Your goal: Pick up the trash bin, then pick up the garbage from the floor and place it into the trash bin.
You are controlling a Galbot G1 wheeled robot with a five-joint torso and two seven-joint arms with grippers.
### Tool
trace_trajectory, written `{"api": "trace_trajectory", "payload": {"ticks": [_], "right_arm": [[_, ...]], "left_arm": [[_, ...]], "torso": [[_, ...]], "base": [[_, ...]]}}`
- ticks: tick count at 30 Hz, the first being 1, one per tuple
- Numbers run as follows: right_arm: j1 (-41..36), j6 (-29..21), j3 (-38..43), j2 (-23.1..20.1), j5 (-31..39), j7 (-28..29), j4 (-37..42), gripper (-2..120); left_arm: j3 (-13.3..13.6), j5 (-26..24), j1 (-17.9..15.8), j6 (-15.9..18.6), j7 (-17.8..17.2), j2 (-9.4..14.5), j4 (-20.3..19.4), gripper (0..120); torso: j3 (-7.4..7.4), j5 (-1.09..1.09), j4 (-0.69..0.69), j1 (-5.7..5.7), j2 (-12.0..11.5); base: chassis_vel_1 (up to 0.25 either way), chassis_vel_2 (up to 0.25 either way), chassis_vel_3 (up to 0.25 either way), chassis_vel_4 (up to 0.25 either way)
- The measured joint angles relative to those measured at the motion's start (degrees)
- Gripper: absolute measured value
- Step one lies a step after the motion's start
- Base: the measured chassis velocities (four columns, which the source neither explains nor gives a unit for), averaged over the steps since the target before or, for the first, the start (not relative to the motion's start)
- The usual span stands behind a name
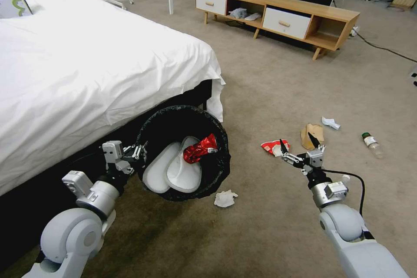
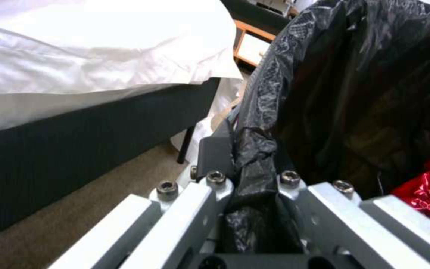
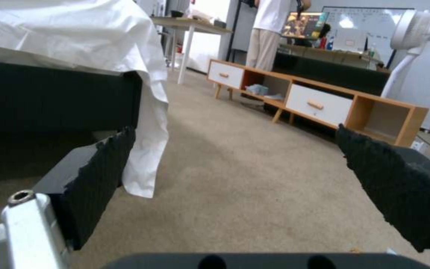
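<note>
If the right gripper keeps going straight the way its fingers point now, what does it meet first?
Likely bare carpet. The open right gripper points between the red-white paper cup and the brown paper bag; the right wrist view shows free floor up to the wooden cabinet. Depth is hard to judge.

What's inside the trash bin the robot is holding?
Inside the trash bin, on its black bag liner, lie a crumpled red foil wrapper and two flat white slippers. Anything under the slippers is covered. The left end effector grips the rim.

The left tool (image 1: 138, 153) hid part of the trash bin (image 1: 219, 156) rim, the bin's wall lay beneath the liner, and the bottle (image 1: 372, 144) label was too small to read.
</note>
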Motion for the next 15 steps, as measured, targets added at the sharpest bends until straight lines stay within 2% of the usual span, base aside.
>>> {"api": "trace_trajectory", "payload": {"ticks": [5,10,13,15], "right_arm": [[-0.04,0.02,0.02,-0.03,-0.22,-0.01,0.00,100],[-0.04,0.04,0.03,-0.06,-0.33,-0.04,0.04,100],[-0.09,0.03,0.00,-0.06,-0.34,-0.07,0.07,100],[-0.14,-0.30,-0.14,-0.09,-0.21,-0.30,0.11,100]], "left_arm": [[-0.25,-0.30,0.00,0.41,-0.33,0.00,-0.34,3],[-1.71,-1.23,-0.06,1.94,-0.92,0.20,-1.04,3],[-3.18,-1.77,0.02,3.84,-1.03,0.38,-1.67,3],[-4.55,-2.26,0.29,7.20,-1.05,0.55,-2.61,3]], "torso": [[0.00,0.00,0.00,0.00,0.00],[0.00,0.00,0.00,0.00,0.00],[0.00,0.00,0.00,0.00,0.00],[0.00,0.00,0.00,0.00,0.00]], "base": [[0.000,0.000,0.000,0.000],[0.000,0.000,0.000,0.000],[0.000,0.000,0.000,0.000],[0.000,0.000,0.000,0.000]]}}
